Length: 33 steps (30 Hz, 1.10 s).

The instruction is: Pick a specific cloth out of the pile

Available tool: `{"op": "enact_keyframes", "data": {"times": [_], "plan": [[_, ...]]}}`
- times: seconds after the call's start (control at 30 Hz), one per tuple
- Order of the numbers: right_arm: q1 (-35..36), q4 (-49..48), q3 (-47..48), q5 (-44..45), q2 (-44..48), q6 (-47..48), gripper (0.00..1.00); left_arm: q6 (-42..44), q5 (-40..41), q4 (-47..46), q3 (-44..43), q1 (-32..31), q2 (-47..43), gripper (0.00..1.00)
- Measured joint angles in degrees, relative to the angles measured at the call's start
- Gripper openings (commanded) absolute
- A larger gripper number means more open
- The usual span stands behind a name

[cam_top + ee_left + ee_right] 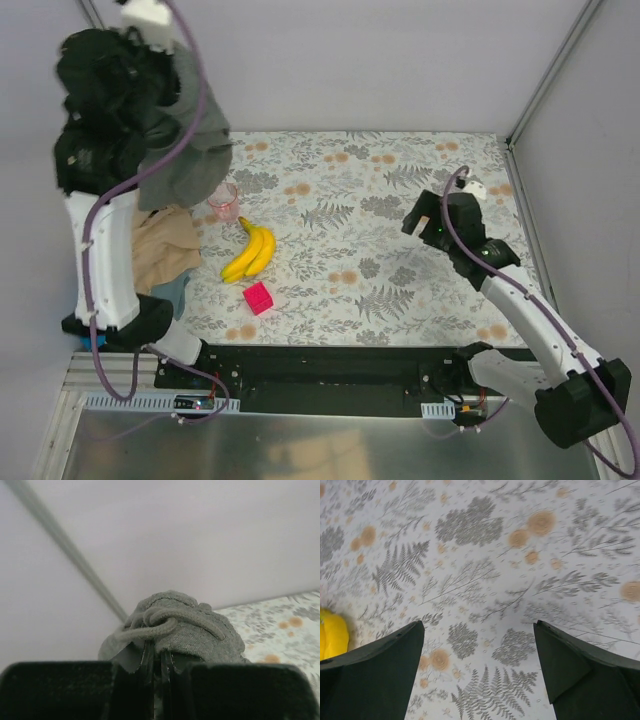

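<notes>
**Inspector:** Cloth (190, 150): location and material?

**Recorder:** It is held aloft in the upper left of the overhead view. It hangs in a long, limp drape of dark grey-green fabric. Seen close up, the fabric is a fine, soft knit, and its thick hemmed edge (165, 622) is looped across the bunched fold.

**Inspector:** Left claw (155, 655)?

**Recorder:** The jaws are pressed together and clamped on the cloth. In the overhead view the claw cannot be made out against the dark arm.

**Inspector:** Pile (160, 255)?

**Recorder:** It is found at the left edge, directly below the drape. A crumpled tan cloth (170, 240) lies on top, and only a corner of a blue cloth (172, 292) shows beneath it. The pile's left part is hidden by the arm's white link. Whether the drape's hem touches the tan cloth cannot be told.

**Inspector:** Right claw (479, 627)?

**Recorder:** The fingers are spread wide apart, and only the fern-printed table cover (480, 555) is seen between them.

**Inspector:** Other items?

**Recorder:** A smooth, curved yellow banana (250, 255) bunch lies centre-left and is cut off at the left edge of the right wrist view. A translucent pink cup (224, 203) stands just above it. A boxy magenta block (258, 298) lies just below it.
</notes>
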State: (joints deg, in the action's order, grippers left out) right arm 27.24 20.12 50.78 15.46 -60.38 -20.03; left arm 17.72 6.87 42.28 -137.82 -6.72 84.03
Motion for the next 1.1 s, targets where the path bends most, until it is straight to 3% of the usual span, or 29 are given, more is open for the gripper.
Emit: {"op": "enact_keyframes", "data": {"times": [0.23,0.37,0.63,0.8,0.83,0.87,0.97,1.1], "plan": [[-17.29,2.62,-2.12,-0.09,4.07,1.46,0.99,12.63,10.86,-6.43,-9.18,-26.36,19.82,0.0],[-25.59,4.02,-4.26,-0.24,6.01,0.98,0.99,19.61,12.94,-14.78,-14.12,-35.58,30.99,0.0],[-31.58,4.7,-5.01,-0.31,9.94,0.5,0.99,24.98,12.96,-36.85,-20.22,-40.59,53.99,0.0],[-31.67,4.7,-5.11,-1.36,10.82,0.52,0.99,24.26,10.36,-40.19,-17.73,-41.46,65.81,0.02],[-31.67,4.72,-5.16,-1.6,10.82,0.52,0.99,24.02,9.73,-40.11,-16.55,-41.59,67.69,0.1],[-31.67,4.79,-5.18,-2.03,10.82,0.55,1.0,23.82,9.22,-39.98,-15.1,-41.79,69.16,0.28],[-31.67,4.81,-5.29,-3.26,10.86,0.57,0.99,23.8,6.88,-36.96,-10.4,-42.73,71.73,0.96],[-31.65,4.87,-5.29,-5.01,10.93,0.59,0.99,24.57,4.02,-32.5,-5.79,-44.37,71.56,0.99]]}}
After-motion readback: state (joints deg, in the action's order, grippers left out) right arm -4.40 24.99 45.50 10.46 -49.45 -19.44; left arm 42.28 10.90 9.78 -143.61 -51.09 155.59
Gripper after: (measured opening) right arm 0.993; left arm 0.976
